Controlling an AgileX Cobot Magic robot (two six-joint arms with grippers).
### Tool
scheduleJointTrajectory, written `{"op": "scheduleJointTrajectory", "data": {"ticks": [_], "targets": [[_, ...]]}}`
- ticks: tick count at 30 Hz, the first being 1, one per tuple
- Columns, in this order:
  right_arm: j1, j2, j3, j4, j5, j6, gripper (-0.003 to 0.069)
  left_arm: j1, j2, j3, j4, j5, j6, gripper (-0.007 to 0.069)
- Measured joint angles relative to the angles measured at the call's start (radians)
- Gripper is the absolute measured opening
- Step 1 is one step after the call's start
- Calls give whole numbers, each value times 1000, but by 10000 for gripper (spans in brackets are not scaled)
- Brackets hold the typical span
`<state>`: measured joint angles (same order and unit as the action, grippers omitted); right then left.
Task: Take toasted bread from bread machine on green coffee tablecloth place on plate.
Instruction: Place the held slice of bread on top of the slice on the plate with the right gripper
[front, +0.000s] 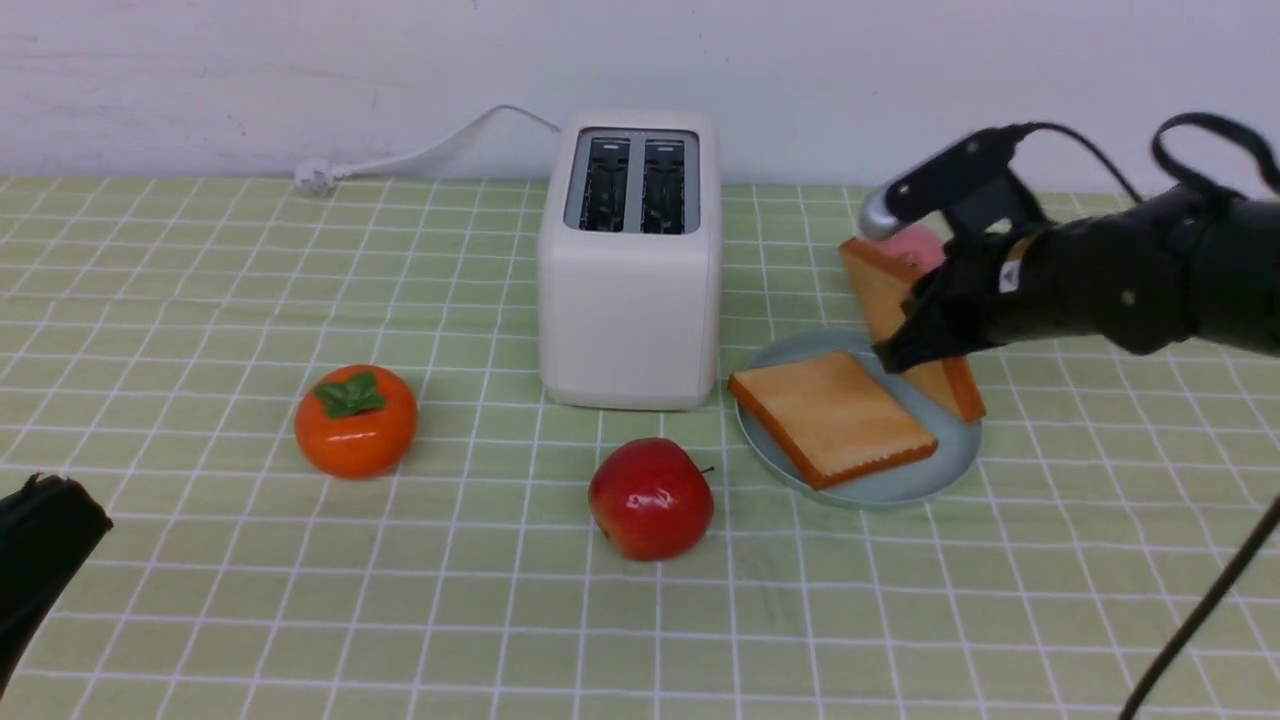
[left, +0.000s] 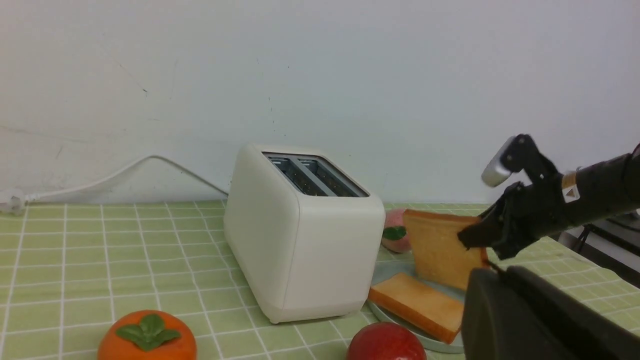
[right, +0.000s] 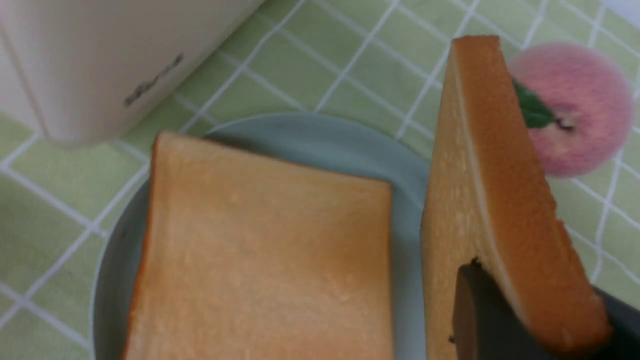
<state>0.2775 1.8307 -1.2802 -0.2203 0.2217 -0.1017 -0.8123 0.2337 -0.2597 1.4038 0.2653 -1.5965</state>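
Gripping a tilted toast slice (front: 880, 290) over the plate (front: 900, 490), the right gripper (front: 915, 345), jaws clamped on it.

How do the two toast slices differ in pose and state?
The flat slice lies face-up on the plate; the held slice stands on edge, tilted, at the plate's right side. The flat slice is free; the held slice is clamped in the right gripper. Both are golden-tan squares with darker crusts.

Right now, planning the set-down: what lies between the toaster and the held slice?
The other slice, flat on the plate, shown in the right wrist view.
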Motion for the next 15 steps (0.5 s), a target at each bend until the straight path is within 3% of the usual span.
{"op": "scheduleJointTrajectory", "data": {"ticks": [7, 15], "targets": [[13, 14, 0, -52, 25, 14, 191, 0, 0, 0, 0, -1, 0, -10], [49, -78, 0, -23, 155, 72, 554, 0, 0, 0, 9, -17, 0, -5]]}}
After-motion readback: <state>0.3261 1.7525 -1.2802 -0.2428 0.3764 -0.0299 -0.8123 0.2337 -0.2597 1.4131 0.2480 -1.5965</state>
